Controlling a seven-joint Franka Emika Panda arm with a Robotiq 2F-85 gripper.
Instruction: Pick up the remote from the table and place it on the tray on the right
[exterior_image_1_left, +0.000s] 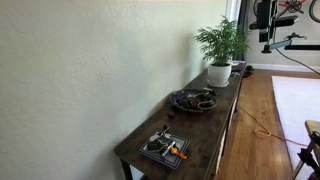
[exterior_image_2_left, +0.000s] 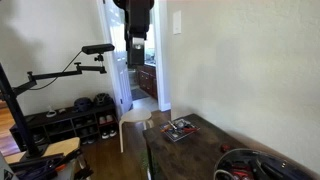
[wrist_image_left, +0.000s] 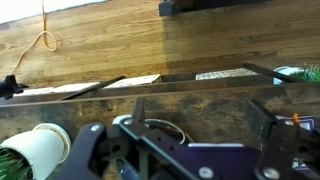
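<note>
The long dark wood table (exterior_image_1_left: 215, 125) runs along the wall and also shows in the other exterior view (exterior_image_2_left: 195, 155). A small square tray (exterior_image_1_left: 165, 147) of small items, one orange, sits at its near end (exterior_image_2_left: 180, 128). A round dark dish (exterior_image_1_left: 193, 100) holding dark objects sits mid-table (exterior_image_2_left: 245, 165). I cannot pick out the remote for certain among these things. My gripper (exterior_image_1_left: 265, 38) hangs high above the table (exterior_image_2_left: 137, 45), open and empty. In the wrist view its fingers (wrist_image_left: 200, 115) are spread wide over the table top (wrist_image_left: 200, 90).
A potted plant in a white pot (exterior_image_1_left: 220, 70) stands at the table's far end and shows in the wrist view (wrist_image_left: 40, 145). An orange cable (wrist_image_left: 40, 42) lies on the wood floor. A camera boom (exterior_image_2_left: 60, 72) and a shoe rack (exterior_image_2_left: 75, 120) stand nearby.
</note>
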